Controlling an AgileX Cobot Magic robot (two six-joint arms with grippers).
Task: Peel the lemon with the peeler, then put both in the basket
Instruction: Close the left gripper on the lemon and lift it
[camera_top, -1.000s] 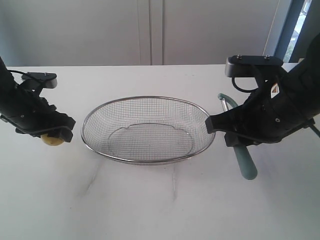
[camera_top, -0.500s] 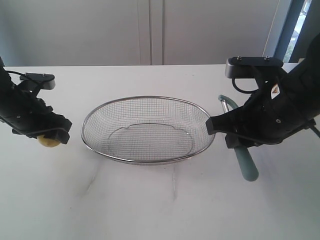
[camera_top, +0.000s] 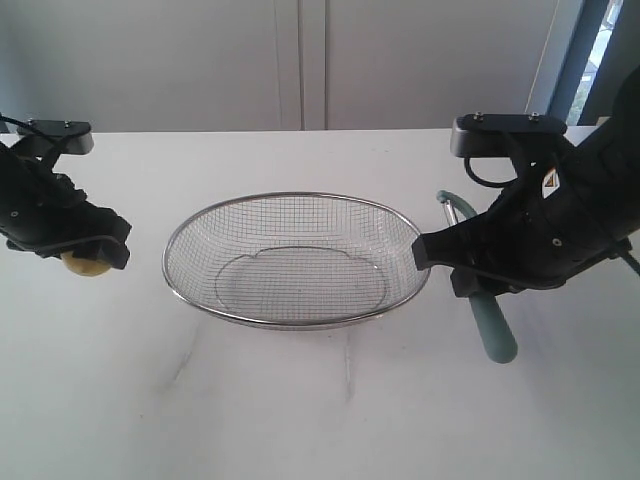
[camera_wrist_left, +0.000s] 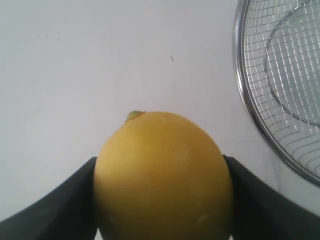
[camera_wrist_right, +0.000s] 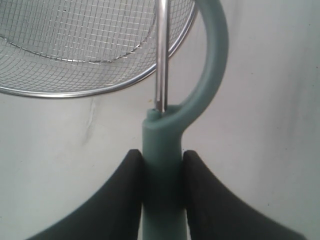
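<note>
Lemon (camera_top: 84, 265) sits pinched in left gripper (camera_top: 90, 256), left of basket (camera_top: 290, 323) & apart from it, while right gripper (camera_top: 468, 272) is clamped on peeler (camera_top: 492, 330) handle, so round skin could slip or peeler twist in grip once blade presses.

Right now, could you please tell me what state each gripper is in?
Left gripper: closed on the lemon.
Right gripper: closed on the handle of the peeler.
</note>
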